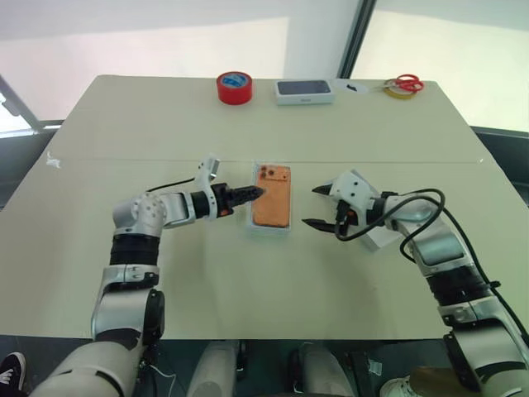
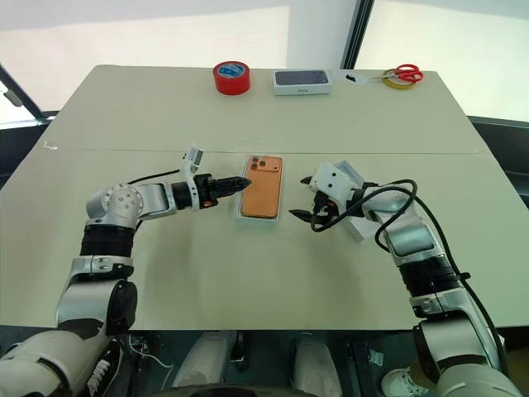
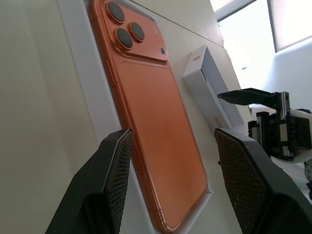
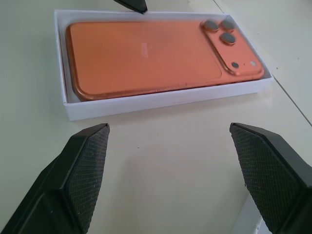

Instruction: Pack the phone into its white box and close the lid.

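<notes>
Phone (image 4: 146, 53) (camera side up) lies in white box (image 4: 161, 100); left gripper (image 1: 256, 195) and right gripper (image 1: 316, 207), both spread and empty, flank it.

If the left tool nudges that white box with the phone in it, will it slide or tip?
Probably slide. The white box is shallow and lies flat on the smooth table, so tipping looks unlikely. The phone lying inside likely weighs it down. Its thin cardboard wall may flex under a pointed push from the left tool.
</notes>
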Controlling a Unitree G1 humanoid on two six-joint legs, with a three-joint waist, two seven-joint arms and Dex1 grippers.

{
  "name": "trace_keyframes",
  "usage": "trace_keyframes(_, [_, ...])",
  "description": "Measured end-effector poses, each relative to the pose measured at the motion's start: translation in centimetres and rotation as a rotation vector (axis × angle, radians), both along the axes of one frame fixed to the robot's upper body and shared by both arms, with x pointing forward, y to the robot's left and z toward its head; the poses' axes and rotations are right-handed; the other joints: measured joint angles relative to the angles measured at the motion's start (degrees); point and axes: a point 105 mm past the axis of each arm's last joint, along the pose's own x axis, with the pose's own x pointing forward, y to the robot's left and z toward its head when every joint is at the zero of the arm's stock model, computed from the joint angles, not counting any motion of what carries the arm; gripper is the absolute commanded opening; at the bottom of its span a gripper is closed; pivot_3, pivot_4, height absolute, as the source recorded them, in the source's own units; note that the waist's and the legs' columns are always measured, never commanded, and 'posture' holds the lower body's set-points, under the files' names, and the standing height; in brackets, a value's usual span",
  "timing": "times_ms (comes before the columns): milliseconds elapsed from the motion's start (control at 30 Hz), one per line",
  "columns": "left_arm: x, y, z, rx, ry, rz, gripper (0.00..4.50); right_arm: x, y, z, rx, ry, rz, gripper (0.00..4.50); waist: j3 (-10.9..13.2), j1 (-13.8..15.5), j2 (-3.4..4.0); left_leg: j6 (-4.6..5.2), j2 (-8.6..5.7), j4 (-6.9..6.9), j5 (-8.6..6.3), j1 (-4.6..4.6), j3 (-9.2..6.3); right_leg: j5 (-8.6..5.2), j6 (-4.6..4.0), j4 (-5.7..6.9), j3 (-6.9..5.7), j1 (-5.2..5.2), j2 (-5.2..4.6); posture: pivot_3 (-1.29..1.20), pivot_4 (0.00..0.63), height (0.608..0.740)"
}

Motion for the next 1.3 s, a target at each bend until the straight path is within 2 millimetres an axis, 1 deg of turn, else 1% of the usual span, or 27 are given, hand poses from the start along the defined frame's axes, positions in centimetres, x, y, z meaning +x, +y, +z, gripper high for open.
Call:
trace_keyframes(67, [-0.1, 0.3, 0.3, 0.006, -0.02, 0.004, 2.81, 0.1, 0.0, -0.1, -0.003, 0.003, 0.001, 4.15, 0.0, 0.04, 0.0, 0.0, 0.0, 0.0, 0.0, 0.0, 0.0, 0.0, 0.0, 0.0, 0.0, 0.0, 0.0, 0.0, 0.15, 0.735])
trace_keyframes(100, [0.0, 0.4, 0.5, 0.007, -0.034, 0.01, 2.3, 0.2, 0.1, -0.2, -0.009, 0.006, -0.001, 3.58, 0.0, 0.16, 0.0, 0.0, 0.0, 0.0, 0.0, 0.01, 0.0, 0.0, 0.0, 0.0, 0.0, 0.0, -0.01, 0.0, 0.15, 0.735])
trace_keyframes(133, [0.2, 0.5, 0.6, 0.011, -0.053, 0.023, 2.0, 0.4, 0.1, -0.3, -0.017, 0.003, -0.01, 3.26, 0.0, 0.18, 0.0, 0.0, 0.0, 0.01, 0.0, 0.0, 0.0, 0.0, 0.0, 0.0, 0.0, 0.0, -0.02, 0.0, 0.15, 0.735])
trace_keyframes(167, [0.5, 0.9, 0.6, 0.031, -0.081, 0.046, 1.48, 0.7, 0.1, -0.4, -0.02, 0.003, -0.024, 2.71, 0.0, 0.2, 0.0, 0.0, -0.01, 0.01, 0.0, 0.0, 0.0, 0.0, 0.0, 0.0, 0.0, 0.0, -0.02, 0.0, 0.15, 0.735])
trace_keyframes(233, [1.3, 2.0, 0.3, 0.11, -0.149, 0.112, 0.45, 1.1, 0.0, -0.6, -0.028, 0.0, -0.045, 1.71, 0.0, 0.21, 0.0, 0.0, -0.01, 0.0, 0.0, -0.01, 0.0, 0.0, 0.0, 0.0, 0.0, -0.01, -0.01, 0.0, 0.15, 0.735])
trace_keyframes(267, [1.7, 2.7, -0.2, 0.19, -0.194, 0.137, 0.01, 1.3, -0.2, -0.7, -0.037, -0.006, -0.054, 1.14, 0.0, 0.21, 0.0, 0.0, -0.01, -0.01, 0.0, 0.0, 0.0, 0.0, 0.0, -0.01, 0.0, -0.01, -0.01, 0.0, 0.15, 0.735])
trace_keyframes(333, [2.0, 3.1, -0.9, 0.293, -0.262, 0.137, 0.0, 1.5, -0.2, -0.9, -0.051, -0.018, -0.064, 0.13, 0.01, 0.27, 0.01, 0.0, -0.01, -0.02, 0.0, -0.02, 0.0, 0.0, 0.0, -0.01, -0.01, -0.02, 0.0, 0.0, 0.15, 0.735])
trace_keyframes(367, [1.9, 2.9, -1.0, 0.315, -0.285, 0.122, 0.0, 1.7, 0.1, -1.1, -0.054, -0.022, -0.062, 0.06, 0.01, 0.28, 0.01, 0.0, -0.01, -0.02, 0.0, -0.02, 0.01, 0.0, 0.0, -0.01, -0.01, -0.02, 0.0, 0.0, 0.15, 0.735])
trace_keyframes(467, [1.9, 2.0, -1.9, 0.384, -0.34, 0.056, 0.0, 1.7, 1.3, -1.6, -0.072, -0.036, -0.033, 0.06, 0.01, 0.3, 0.01, 0.0, -0.01, -0.02, 0.0, -0.01, 0.01, 0.0, -0.01, -0.01, -0.01, -0.02, 0.0, 0.0, 0.15, 0.735])
trace_keyframes(533, [1.8, 1.4, -2.8, 0.426, -0.364, 0.01, 0.0, 1.9, 1.7, -2.0, -0.094, -0.04, -0.026, 0.06, 0.01, 0.29, 0.01, 0.0, -0.01, -0.02, 0.0, -0.02, 0.01, 0.0, -0.01, -0.01, -0.01, -0.03, 0.0, 0.0, 0.15, 0.735])
trace_keyframes(633, [1.8, 0.2, -2.8, 0.44, -0.397, -0.044, 0.0, 2.2, 1.8, -2.2, -0.111, -0.05, -0.032, 0.06, 0.0, 0.43, 0.02, 0.0, -0.01, -0.01, 0.0, -0.02, 0.0, 0.0, -0.01, -0.01, -0.01, -0.03, -0.02, 0.0, 0.15, 0.735])
trace_keyframes(733, [1.2, -1.3, -3.0, 0.416, -0.392, -0.114, 0.0, 2.3, 2.0, -1.9, -0.109, -0.058, -0.027, 0.06, 0.0, 0.45, 0.02, 0.01, -0.02, -0.01, 0.0, -0.02, 0.0, 0.0, -0.01, -0.01, -0.01, -0.01, -0.03, 0.0, 0.15, 0.735])
trace_keyframes(800, [0.7, -2.1, -3.1, 0.394, -0.377, -0.149, 0.0, 2.0, 1.4, -2.0, -0.124, -0.049, -0.025, 0.06, 0.0, 0.49, 0.02, 0.03, -0.02, -0.01, 0.0, -0.04, 0.0, 0.0, -0.01, -0.01, -0.01, -0.02, -0.03, 0.0, 0.15, 0.735])
trace_keyframes(933, [-0.3, -3.6, -3.3, 0.354, -0.36, -0.213, 0.0, 0.7, -0.2, -2.7, -0.166, -0.013, -0.019, 0.06, 0.01, 0.47, 0.03, 0.06, -0.03, 0.02, -0.02, -0.07, 0.0, 0.0, 0.0, -0.03, -0.01, -0.02, -0.06, 0.0, 0.15, 0.735])
trace_keyframes(1033, [-0.9, -5.0, -3.6, 0.331, -0.362, -0.257, 0.0, -1.2, -1.6, -2.8, -0.205, 0.013, 0.008, 0.06, 0.01, 0.6, 0.03, 0.09, -0.03, 0.02, -0.05, -0.08, -0.03, 0.0, -0.01, -0.07, -0.02, 0.01, -0.07, 0.0, 0.15, 0.735])
trace_keyframes(1133, [-1.8, -6.4, -3.8, 0.309, -0.364, -0.299, 0.0, -2.5, -3.0, -2.8, -0.245, 0.037, 0.015, 0.06, 0.01, 0.47, 0.03, 0.15, -0.03, 0.04, -0.08, -0.07, -0.03, 0.0, -0.01, -0.08, -0.02, 0.04, -0.09, 0.0, 0.15, 0.735])
trace_keyframes(1200, [-2.8, -7.2, -4.0, 0.3, -0.365, -0.346, 0.0, -3.0, -3.9, -2.7, -0.263, 0.05, -0.002, 0.06, 0.01, 0.45, 0.03, 0.16, -0.02, 0.04, -0.09, -0.07, -0.03, 0.0, -0.01, -0.09, -0.01, 0.04, -0.09, 0.0, 0.15, 0.735])
trace_keyframes(1300, [-3.6, -7.7, -4.3, 0.287, -0.362, -0.368, 0.0, -3.3, -4.5, -2.7, -0.269, 0.06, -0.019, 0.06, 0.01, 0.41, 0.03, 0.21, -0.01, 0.04, -0.12, -0.07, -0.04, 0.0, -0.01, -0.09, -0.01, 0.03, -0.09, 0.0, 0.15, 0.735])
